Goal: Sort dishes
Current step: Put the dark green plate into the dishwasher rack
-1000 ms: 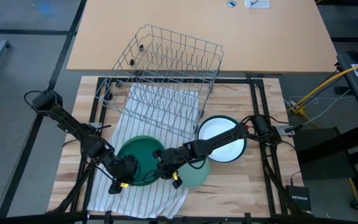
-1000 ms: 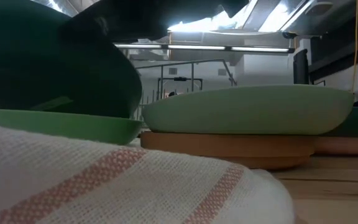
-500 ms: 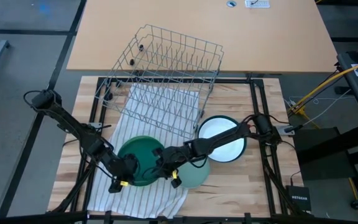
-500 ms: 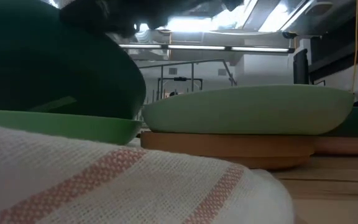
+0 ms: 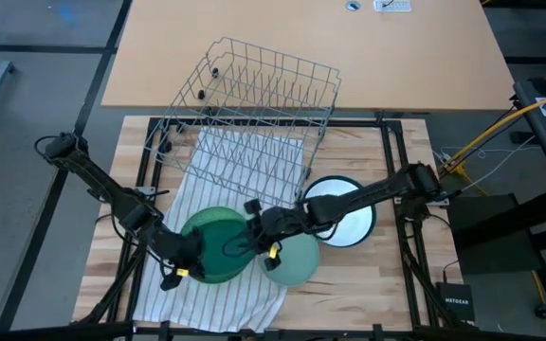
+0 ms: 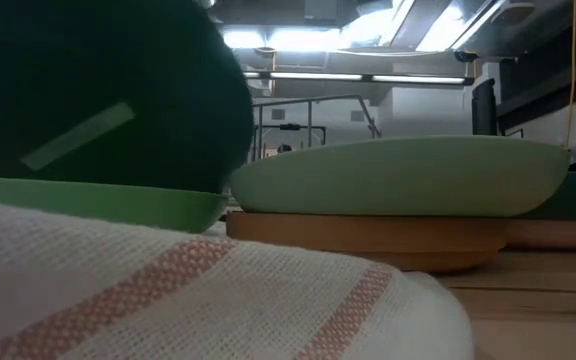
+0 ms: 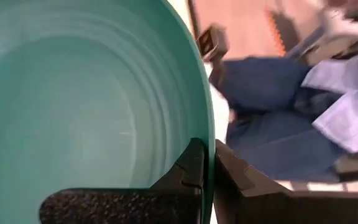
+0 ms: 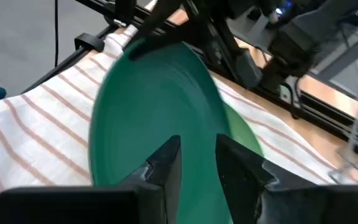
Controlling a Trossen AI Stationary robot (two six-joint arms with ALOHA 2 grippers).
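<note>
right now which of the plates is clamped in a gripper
The dark green plate on the striped cloth: the left gripper is shut on its rim. The pale mint plate and white plate lie free.

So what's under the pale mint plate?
In the low view the pale mint plate rests on a brown plate, which lies on the wooden table. Most of the brown plate's top is covered, so anything on it is hidden.

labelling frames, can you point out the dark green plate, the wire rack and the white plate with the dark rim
dark green plate (image 5: 218, 254): high view, its inner face.
wire rack (image 5: 254, 95): high view, the tines in its middle.
white plate with the dark rim (image 5: 347, 224): high view, its white centre.
</note>
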